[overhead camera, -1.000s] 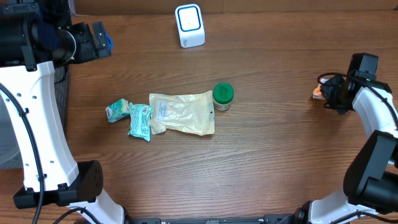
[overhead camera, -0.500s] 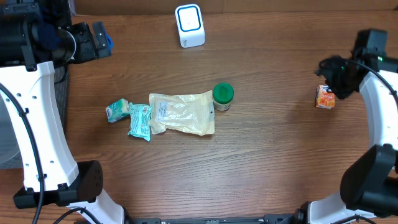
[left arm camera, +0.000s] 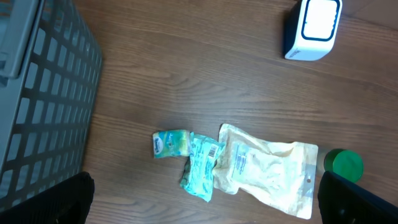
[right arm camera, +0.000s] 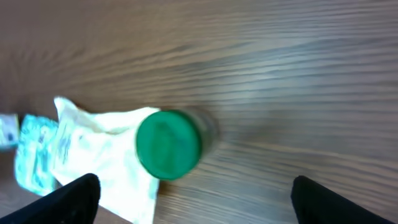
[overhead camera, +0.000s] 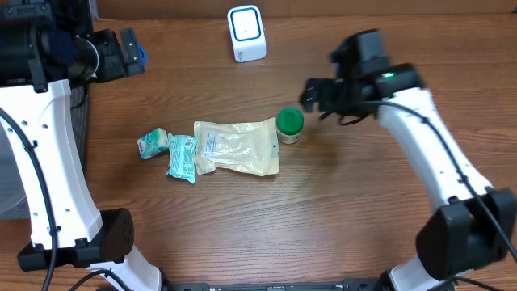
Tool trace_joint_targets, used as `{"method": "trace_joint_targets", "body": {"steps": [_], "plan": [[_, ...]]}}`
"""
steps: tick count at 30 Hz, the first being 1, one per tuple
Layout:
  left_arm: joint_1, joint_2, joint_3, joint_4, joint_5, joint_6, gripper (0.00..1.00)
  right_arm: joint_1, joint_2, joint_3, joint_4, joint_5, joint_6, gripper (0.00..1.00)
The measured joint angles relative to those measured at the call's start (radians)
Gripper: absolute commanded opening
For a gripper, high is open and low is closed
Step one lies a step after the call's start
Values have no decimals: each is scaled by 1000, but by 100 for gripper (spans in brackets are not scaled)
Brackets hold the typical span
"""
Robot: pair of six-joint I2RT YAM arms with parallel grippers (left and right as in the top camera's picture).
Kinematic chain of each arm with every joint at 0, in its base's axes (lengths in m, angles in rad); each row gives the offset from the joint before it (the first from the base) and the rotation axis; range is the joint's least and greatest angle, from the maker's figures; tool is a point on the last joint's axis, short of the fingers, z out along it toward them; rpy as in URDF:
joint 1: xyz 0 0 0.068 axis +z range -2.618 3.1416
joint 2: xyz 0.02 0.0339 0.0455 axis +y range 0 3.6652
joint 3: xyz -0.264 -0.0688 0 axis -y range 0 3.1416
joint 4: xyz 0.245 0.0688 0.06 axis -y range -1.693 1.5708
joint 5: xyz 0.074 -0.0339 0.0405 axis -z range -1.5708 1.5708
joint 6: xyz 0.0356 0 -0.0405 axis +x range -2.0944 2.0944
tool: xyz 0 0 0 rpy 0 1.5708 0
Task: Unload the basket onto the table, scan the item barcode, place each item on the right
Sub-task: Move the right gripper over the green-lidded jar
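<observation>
Jar (overhead camera: 289, 123), small and round, green lid, upright beside cream pouch (overhead camera: 238, 147).

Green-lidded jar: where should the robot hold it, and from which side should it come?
Probably best to grip the green-lidded jar around its round lid, coming down from above: it stands upright, lid up. Set the fingers on its far and near sides, since the cream pouch seems to lie against its left side. The open right gripper is nearest.
</observation>
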Motion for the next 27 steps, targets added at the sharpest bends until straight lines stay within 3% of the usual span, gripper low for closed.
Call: {"method": "trace_joint_targets", "body": {"steps": [12,27], "plan": [[0,0,0,0,0,0,99,95,166,0,49,52,-115,100],[0,0,0,0,0,0,100,95,177,0,145,10,-241,100]]}}
